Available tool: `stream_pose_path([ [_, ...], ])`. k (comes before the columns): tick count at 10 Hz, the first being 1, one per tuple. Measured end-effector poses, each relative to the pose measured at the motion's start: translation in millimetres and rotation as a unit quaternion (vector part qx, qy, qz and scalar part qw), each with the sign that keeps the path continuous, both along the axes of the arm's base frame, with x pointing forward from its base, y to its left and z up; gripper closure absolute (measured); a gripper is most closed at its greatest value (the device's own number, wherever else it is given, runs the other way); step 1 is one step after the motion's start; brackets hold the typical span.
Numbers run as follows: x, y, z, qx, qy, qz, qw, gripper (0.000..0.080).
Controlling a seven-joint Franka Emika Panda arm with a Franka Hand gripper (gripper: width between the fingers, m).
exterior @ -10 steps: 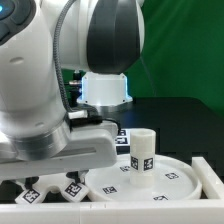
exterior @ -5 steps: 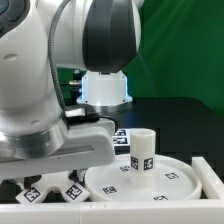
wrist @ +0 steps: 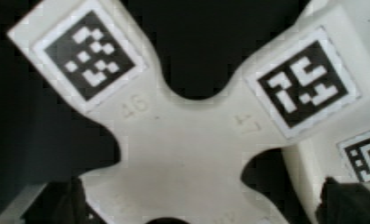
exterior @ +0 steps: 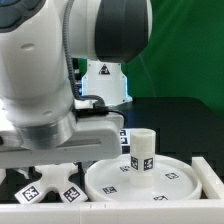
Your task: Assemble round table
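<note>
The small white cross-shaped piece [exterior: 45, 186] lies flat on the black table at the exterior view's lower left, tags up. It fills the wrist view [wrist: 173, 120]. My gripper [wrist: 200, 205] is open right above it, with a dark finger [wrist: 61, 203] on either side of the cross's middle, not touching it. The large round disc [exterior: 175, 186] lies next to the cross on its right. The short thick cylinder [exterior: 143, 150] stands upright on the disc's hub. The fingertips show below the hand in the exterior view.
The arm's white base [exterior: 105, 82] stands behind, in front of a green backdrop. A white bar [exterior: 213, 172] runs along the disc's right side. A tagged white edge [wrist: 363, 158] shows beside the cross in the wrist view.
The arm has shifted toward the exterior view's right and the hand sits slightly higher, uncovering more of the cross-shaped piece. The cross has turned slightly; the disc and cylinder have not moved.
</note>
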State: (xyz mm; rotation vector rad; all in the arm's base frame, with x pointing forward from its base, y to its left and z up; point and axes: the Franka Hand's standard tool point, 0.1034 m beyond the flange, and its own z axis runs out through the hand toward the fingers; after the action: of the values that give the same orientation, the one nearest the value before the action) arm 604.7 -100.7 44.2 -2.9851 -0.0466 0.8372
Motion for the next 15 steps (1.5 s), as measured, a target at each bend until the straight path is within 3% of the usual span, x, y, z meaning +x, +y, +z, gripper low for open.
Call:
stream_pose_path([
  [5, -0.1, 0.6, -2.3, -0.003, 0.0, -0.007, 1.0, 0.015],
  [7, -8.7, -14.0, -7.9, -0.022, 0.016, -0.035, 0.999, 0.015],
  [8, -10.3, -16.7, -8.2, -0.041, 0.019, -0.064, 0.997, 0.015],
  [9, -11.5, -15.8, -9.3, -0.046, 0.021, -0.074, 0.996, 0.015],
  [15, -11.5, -15.1, -10.0, -0.047, 0.021, -0.075, 0.996, 0.015],
])
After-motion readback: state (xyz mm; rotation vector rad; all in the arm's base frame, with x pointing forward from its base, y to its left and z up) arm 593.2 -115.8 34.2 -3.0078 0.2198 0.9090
